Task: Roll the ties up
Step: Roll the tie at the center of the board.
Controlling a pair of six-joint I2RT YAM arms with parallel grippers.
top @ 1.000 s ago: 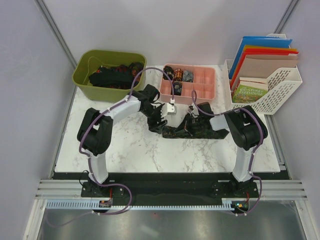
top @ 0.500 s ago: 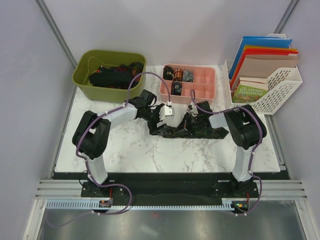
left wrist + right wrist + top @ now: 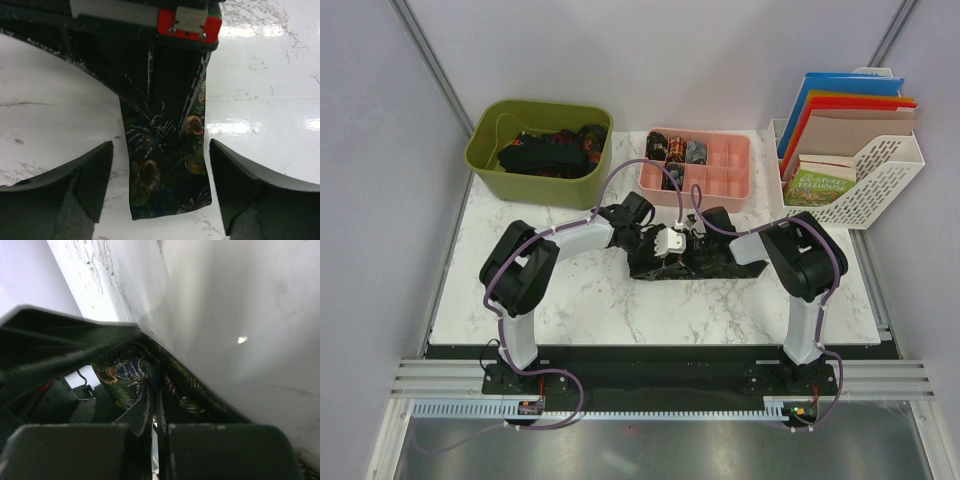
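A dark floral-patterned tie (image 3: pixel 705 266) lies bunched on the marble table (image 3: pixel 570 290) between my two grippers. In the left wrist view its narrow end (image 3: pixel 167 172) rests flat on the marble. My left gripper (image 3: pixel 667 244) (image 3: pixel 160 146) is open, with one finger (image 3: pixel 95 175) on each side of that end and neither touching it. My right gripper (image 3: pixel 703 243) (image 3: pixel 156 406) faces the left one and is shut on a fold of the tie (image 3: pixel 127 374). Part of the tie is hidden under the two grippers.
An olive bin (image 3: pixel 485 150) holding several loose ties stands at the back left. A pink compartment tray (image 3: pixel 730 175) with rolled ties (image 3: pixel 675 150) sits behind the grippers. A white file rack (image 3: pixel 880 175) with folders and books is at the back right.
My left gripper has moved right and nearer, now straddling the tie's end close to the right gripper. The tie has shifted left. The right gripper stayed shut on it.
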